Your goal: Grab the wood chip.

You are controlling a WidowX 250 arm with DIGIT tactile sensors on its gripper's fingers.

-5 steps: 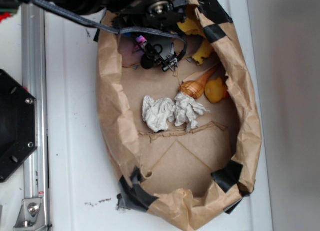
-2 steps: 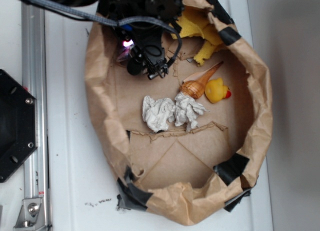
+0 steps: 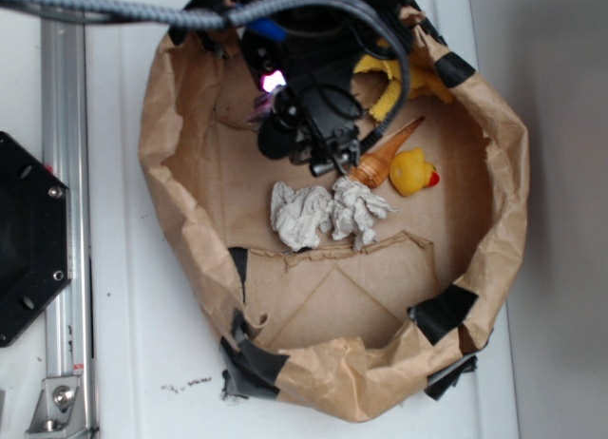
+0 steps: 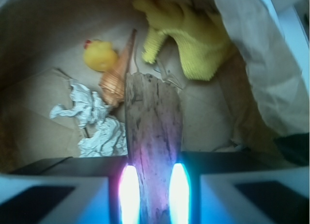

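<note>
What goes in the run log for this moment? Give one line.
gripper: shut on flat dark-brown wood chip | chip: above bag floor | nearby: glossy seashell

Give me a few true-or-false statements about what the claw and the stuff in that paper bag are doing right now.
1. The claw is clamped on the wood chip. True.
2. The wood chip lies flat on the bag's floor. False: it sticks out from between the claw's glowing pads, above the floor.
3. The rubber duck sits beside the seashell. True.
4. The crumpled white paper lies outside the paper bag. False: it is inside, on the floor.
5. A yellow glove lies near the bag's wall. True.
</note>
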